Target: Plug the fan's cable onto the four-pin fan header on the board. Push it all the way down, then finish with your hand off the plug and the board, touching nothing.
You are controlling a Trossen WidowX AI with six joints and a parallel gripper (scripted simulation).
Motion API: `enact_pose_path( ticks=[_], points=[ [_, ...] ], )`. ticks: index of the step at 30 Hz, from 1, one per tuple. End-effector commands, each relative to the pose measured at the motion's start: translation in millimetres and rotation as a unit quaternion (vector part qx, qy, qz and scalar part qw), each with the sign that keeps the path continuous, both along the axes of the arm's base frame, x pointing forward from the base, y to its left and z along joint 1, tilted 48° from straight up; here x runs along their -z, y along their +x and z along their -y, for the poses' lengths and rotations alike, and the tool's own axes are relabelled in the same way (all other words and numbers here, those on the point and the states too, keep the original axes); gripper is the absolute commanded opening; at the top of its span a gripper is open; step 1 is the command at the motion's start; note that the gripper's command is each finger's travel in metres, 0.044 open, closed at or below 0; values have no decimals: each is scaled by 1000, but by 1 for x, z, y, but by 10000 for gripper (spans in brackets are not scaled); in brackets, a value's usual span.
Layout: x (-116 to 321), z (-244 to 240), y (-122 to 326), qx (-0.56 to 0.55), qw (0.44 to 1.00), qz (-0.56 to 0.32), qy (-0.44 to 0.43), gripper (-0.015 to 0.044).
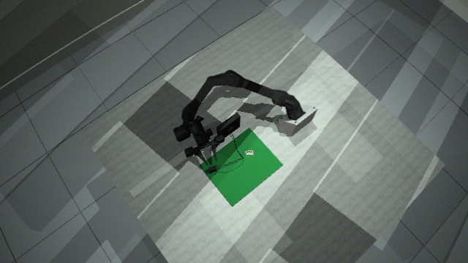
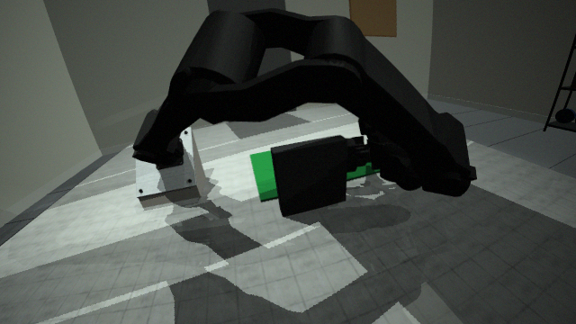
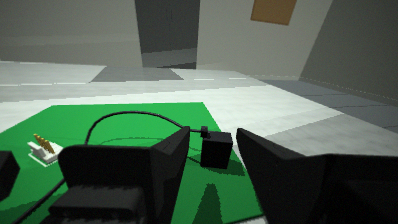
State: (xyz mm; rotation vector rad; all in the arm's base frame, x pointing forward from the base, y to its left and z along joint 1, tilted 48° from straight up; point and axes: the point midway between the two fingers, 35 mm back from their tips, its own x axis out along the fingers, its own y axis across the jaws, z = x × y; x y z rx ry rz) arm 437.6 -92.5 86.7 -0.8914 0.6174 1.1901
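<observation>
The green board (image 1: 252, 175) (image 2: 263, 175) (image 3: 70, 120) lies flat. The white four-pin header (image 1: 249, 153) (image 3: 46, 154) stands on it, its gold pins showing in the wrist view. The cable's black block-shaped plug (image 1: 213, 169) (image 3: 216, 152) is near the board's edge, away from the header. The thin black cable (image 3: 135, 112) arcs from it over the board. My gripper (image 1: 212, 162) (image 3: 213, 131) is part open and empty. Its fingertips stand either side of the plug's line in the wrist view, with the plug just beyond them. The exterior view hides plug, header and fingertips.
The black fan (image 1: 229, 125) (image 2: 310, 175) stands upright beside the board, close to my gripper's side, and the cable runs from it. The arm's pale base block (image 1: 297, 124) (image 2: 166, 180) stands off another side of the board.
</observation>
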Motion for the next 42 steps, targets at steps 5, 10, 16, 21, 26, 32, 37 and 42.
enact_pose_path(
  ticks=[5,10,16,21,26,32,37,42],
  points=[
    [-55,19,-20,49,999,-12,-10,205],
    [-55,19,-20,49,999,-12,-10,205],
    [-55,19,-20,49,999,-12,-10,205],
    [-55,19,-20,49,999,-12,-10,205],
    [7,-5,-1,-4,999,-27,-31,205],
    [18,-12,-3,-11,994,-68,-87,205],
    [25,-17,-5,-16,986,-99,-136,205],
    [30,-21,-6,-21,974,-125,-187,205]
  ],
)
